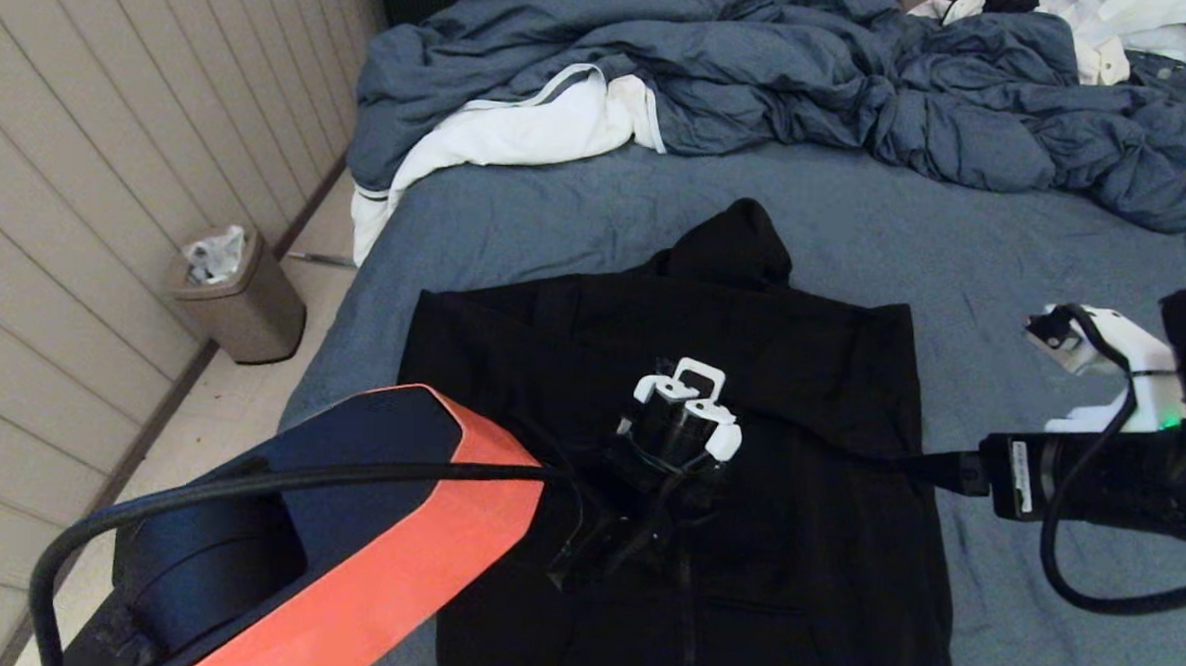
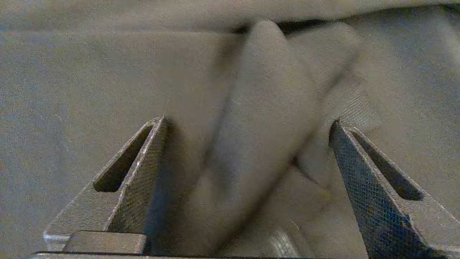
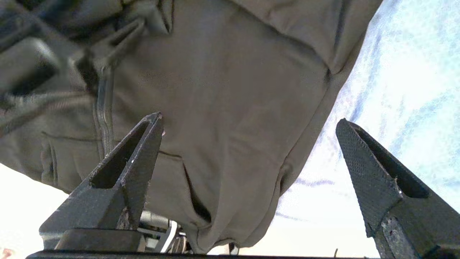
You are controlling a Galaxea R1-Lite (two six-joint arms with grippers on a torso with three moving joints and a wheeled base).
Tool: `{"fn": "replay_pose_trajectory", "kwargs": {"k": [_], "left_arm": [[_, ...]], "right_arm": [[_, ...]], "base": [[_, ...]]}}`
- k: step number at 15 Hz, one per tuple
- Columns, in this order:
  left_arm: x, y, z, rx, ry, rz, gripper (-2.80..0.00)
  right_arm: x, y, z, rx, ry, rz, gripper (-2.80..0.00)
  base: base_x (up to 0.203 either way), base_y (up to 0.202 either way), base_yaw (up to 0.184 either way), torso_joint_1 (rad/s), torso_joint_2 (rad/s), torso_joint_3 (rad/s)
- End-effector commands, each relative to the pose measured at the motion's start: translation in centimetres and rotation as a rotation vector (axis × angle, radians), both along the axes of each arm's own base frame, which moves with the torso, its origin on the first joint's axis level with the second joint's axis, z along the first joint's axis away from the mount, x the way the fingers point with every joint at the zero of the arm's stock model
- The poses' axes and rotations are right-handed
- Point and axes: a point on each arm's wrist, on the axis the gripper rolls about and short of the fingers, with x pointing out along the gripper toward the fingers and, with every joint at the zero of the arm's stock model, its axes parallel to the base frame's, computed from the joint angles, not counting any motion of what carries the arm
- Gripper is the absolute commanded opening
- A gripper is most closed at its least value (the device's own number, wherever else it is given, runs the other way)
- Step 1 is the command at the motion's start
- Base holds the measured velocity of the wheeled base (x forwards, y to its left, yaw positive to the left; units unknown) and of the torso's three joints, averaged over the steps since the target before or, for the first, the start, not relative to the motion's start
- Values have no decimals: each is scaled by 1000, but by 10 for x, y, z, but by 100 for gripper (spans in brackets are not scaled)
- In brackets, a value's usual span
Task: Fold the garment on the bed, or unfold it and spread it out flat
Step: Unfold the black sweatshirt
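1. The garment [image 1: 731, 379], a black zip-front hoodie, lies front up on the blue-grey sheet of the bed [image 1: 1007, 261], hood pointing away from the robot and the sleeves apparently folded in across the chest
2. The left tool [image 2: 248, 144] hangs over the middle of the chest with its fingers spread wide; a ridge of black cloth rises between them, but nothing is pinched
3. The right tool [image 3: 248, 144] sits at the hoodie's right edge, over the side seam and bare sheet, gaping wide and empty
4. The fabric looks soft, matte and limp: it should be light, sag from any grip and drag a little on the sheet
5. Seams, hem corners, shoulders or cuffs look the safest holds, since doubled cloth slips less
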Motion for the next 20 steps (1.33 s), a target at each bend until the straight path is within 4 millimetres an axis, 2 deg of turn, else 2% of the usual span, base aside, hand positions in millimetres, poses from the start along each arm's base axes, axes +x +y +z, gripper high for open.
{"fn": "replay_pose_trajectory", "kwargs": {"k": [1, 2, 5, 7, 11, 16, 18, 20], "left_arm": [[10, 2, -5, 7, 4, 21, -93], [12, 4, -7, 16, 9, 24, -280], [16, 7, -12, 22, 15, 29, -280], [15, 9, -4, 9, 9, 28, -280], [6, 20, 35, -40, -25, 35, -280], [-13, 49, 72, -58, -41, 45, -280], [-6, 69, 95, -90, -73, 95, -280], [9, 98, 121, -126, -109, 167, -280]], "right_arm": [[-1, 0, -1, 2, 3, -2, 0], [-1, 0, -1, 1, 3, -1, 0], [1, 0, -2, 1, 9, 0, 0], [1, 0, -1, 1, 6, 0, 0], [1, 0, -2, 1, 10, 0, 0], [0, 0, 0, 5, 3, 3, 0], [0, 0, 0, 5, 2, 3, 0], [-1, 0, 0, 6, 2, 2, 0]], "base": [[0, 0, 0, 0, 0, 0], [0, 0, 0, 0, 0, 0], [0, 0, 0, 0, 0, 0], [0, 0, 0, 0, 0, 0], [0, 0, 0, 0, 0, 0], [0, 0, 0, 0, 0, 0], [0, 0, 0, 0, 0, 0], [0, 0, 0, 0, 0, 0]]}}
